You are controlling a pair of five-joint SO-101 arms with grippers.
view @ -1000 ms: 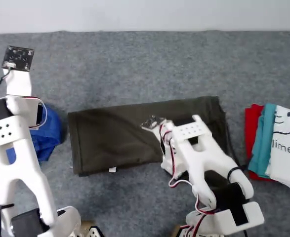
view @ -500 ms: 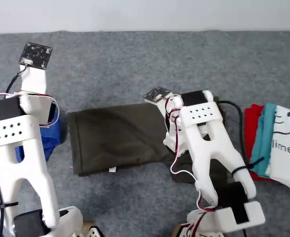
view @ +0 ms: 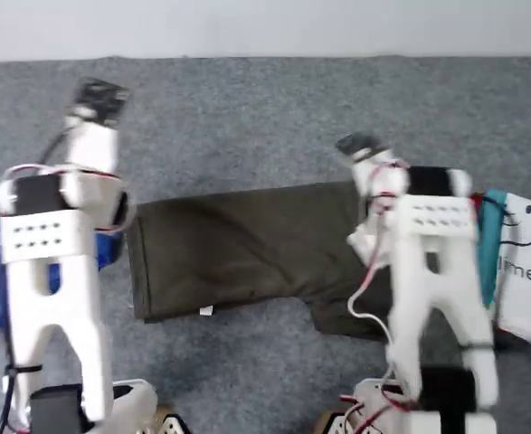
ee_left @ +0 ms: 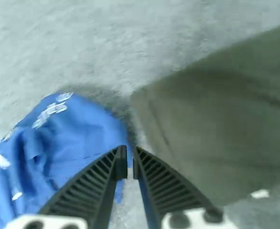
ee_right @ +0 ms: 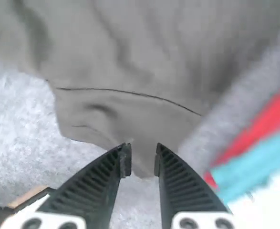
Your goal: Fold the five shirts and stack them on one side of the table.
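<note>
Item: olive shirt (view: pixel 238 249), 1 of 5, laid across the middle of the grey-covered bench (view: pixel 265 117). It was found flattened into a long band running left to right, with the cloth dull, soft and lightly creased. A small white label (view: pixel 206 310) was noted at its near edge, and on the right a loose portion hung out past that edge toward the arms. The folding of this shirt was judged to be the step in hand and only partly done. A crumpled blue shirt (ee_left: pixel 58 143) was recorded just beside the olive shirt's left end, unfolded. At the right side of the bench a pile was recorded: a red shirt (ee_right: pixel 268 124) lowest, a teal shirt (view: pixel 491 262) over it and a white printed shirt (view: pixel 529 271) on top, so 3 of 5 were taken as already placed. The left gripper (ee_left: pixel 129 160) was held above the gap between the blue shirt and the olive shirt's left corner, its jaws all but closed and nothing caught between them. The right gripper (ee_right: pixel 140 160) was held over the olive shirt's right end near the pile, its jaws slightly parted and empty. The next move was judged to call for the right gripper to be swung right, off the shirt to the pile, and the left one moved right over the shirt's middle, the loose portion still to be tucked in before the band was doubled over.
</note>
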